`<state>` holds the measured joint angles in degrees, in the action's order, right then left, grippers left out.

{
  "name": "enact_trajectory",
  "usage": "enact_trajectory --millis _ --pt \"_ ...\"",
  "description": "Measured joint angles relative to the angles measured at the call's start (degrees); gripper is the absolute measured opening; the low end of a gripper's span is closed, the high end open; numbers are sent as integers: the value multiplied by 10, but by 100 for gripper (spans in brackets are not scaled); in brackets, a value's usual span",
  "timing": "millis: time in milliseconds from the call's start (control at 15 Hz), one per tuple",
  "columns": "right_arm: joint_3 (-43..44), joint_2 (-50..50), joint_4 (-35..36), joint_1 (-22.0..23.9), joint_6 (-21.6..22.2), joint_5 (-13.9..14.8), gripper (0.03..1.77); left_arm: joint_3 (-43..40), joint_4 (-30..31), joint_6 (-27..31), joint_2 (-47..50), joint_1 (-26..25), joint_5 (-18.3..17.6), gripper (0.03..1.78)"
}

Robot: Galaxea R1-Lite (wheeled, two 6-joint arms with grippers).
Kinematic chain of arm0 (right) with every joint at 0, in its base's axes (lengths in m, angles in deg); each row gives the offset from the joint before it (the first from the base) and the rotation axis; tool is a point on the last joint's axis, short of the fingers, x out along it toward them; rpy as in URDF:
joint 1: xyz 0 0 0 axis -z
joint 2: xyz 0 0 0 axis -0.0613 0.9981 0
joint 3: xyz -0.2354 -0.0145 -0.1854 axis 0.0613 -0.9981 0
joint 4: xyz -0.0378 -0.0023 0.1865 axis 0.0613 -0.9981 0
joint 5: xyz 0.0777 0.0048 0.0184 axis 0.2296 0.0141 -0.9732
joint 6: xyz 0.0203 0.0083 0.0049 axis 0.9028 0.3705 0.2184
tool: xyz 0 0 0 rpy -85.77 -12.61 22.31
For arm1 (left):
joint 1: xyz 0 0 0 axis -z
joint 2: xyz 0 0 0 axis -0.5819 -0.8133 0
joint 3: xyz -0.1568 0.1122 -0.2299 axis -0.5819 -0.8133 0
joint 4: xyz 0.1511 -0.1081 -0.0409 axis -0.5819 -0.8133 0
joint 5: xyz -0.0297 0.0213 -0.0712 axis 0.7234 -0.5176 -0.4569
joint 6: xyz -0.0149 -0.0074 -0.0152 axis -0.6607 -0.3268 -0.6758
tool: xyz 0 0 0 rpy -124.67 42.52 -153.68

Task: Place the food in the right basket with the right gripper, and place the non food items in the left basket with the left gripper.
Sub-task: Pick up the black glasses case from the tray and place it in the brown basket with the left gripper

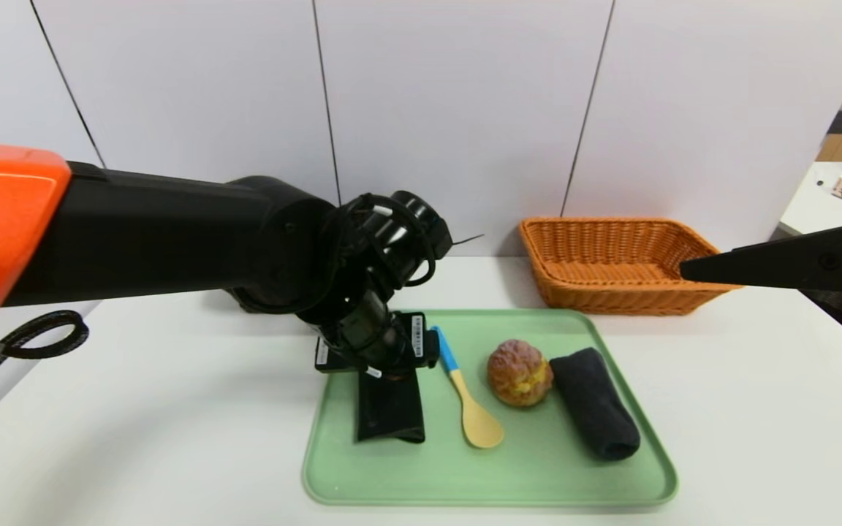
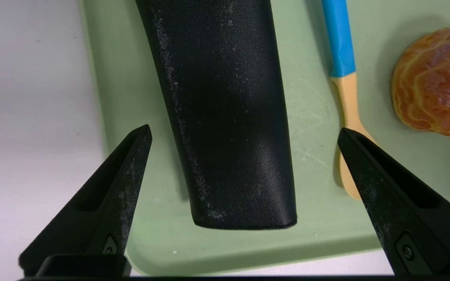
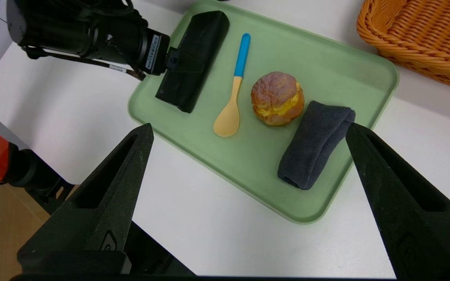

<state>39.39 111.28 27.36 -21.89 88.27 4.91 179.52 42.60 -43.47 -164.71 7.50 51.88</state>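
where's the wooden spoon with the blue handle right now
In the head view, the spoon lies on the green tray, between the black case on its left and the bun on its right.

head + wrist cams, tray shared

Your left gripper hangs open above the tray

Your left arm (image 1: 172, 234) reaches in from the tray's left, its wrist (image 1: 370, 329) bent downward. Your left gripper (image 2: 244, 127) points down over the left part of the tray (image 1: 494, 478), fingers (image 2: 133, 156) spread wide. Your right gripper (image 3: 250, 127) is beyond the tray's right side, its jaws wide apart.
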Motion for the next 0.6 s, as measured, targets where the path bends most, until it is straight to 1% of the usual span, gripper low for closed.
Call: enact_trajectory --millis 133,400,600 --pt "-1 1 0 -1 0 0 170 2 0 -2 -18 0 13 169" --pt "-1 1 0 -1 0 0 170 3 5 -3 -41 -1 14 169" --pt "-7 -1 1 -1 0 0 170 5 6 -9 -55 -1 23 169"
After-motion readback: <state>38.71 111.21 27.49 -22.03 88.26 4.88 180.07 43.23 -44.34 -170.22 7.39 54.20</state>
